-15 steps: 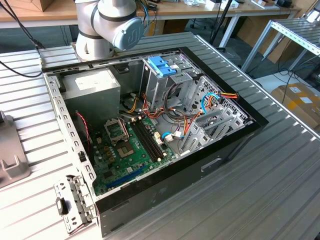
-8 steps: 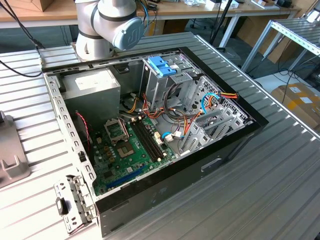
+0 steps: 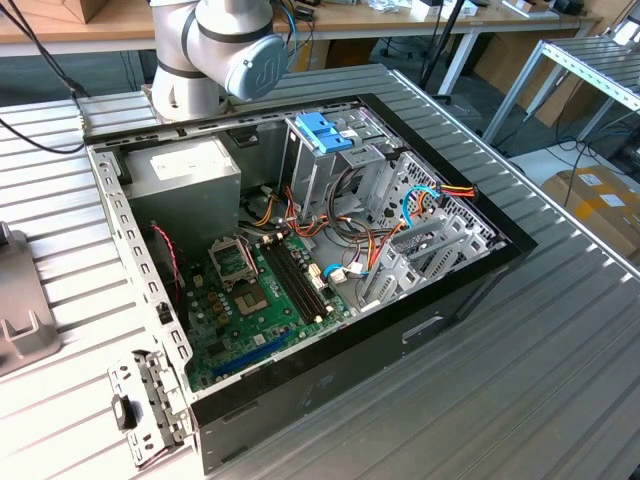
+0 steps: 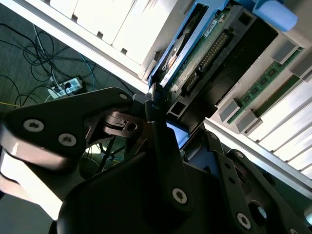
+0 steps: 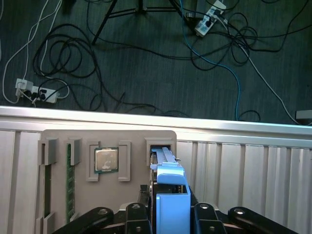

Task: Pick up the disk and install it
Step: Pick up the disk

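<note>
I see an open computer case (image 3: 330,372) on the ribbed table (image 3: 560,390), motherboard (image 3: 245,312) exposed, and a power strip (image 5: 206,21) on the floor.

We found a robotics lab, opened computer case (image 3: 400,340) on a ribbed metal bench (image 3: 560,400), wooden worktables (image 3: 120,22) behind, cardboard boxes (image 3: 600,200), loose cables (image 5: 68,51) and power strips (image 5: 207,22) over dark floor, perhaps carpet.

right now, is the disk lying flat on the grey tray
No, the disk stands on edge in a slot of the grey tray.
</note>
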`<action>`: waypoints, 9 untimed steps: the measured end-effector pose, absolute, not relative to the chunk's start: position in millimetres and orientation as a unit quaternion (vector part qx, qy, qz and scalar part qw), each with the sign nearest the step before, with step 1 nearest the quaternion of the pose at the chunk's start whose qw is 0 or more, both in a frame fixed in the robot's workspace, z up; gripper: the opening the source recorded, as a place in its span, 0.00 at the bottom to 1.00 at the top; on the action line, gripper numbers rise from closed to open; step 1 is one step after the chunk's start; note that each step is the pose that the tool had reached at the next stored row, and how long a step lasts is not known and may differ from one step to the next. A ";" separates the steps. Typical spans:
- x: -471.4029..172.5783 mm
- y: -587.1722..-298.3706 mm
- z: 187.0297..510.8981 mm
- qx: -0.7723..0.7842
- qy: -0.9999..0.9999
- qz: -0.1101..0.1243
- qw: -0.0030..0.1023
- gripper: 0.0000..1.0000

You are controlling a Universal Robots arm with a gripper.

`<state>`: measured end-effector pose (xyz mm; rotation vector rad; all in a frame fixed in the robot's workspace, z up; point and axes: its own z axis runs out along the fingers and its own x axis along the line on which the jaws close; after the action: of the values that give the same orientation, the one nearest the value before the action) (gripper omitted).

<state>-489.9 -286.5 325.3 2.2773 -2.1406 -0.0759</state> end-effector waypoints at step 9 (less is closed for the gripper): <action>-489.9 -286.5 328.6 0.728 -0.685 -0.024 0.008 0.37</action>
<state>-489.9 -286.5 328.6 2.2773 -2.1405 -0.0760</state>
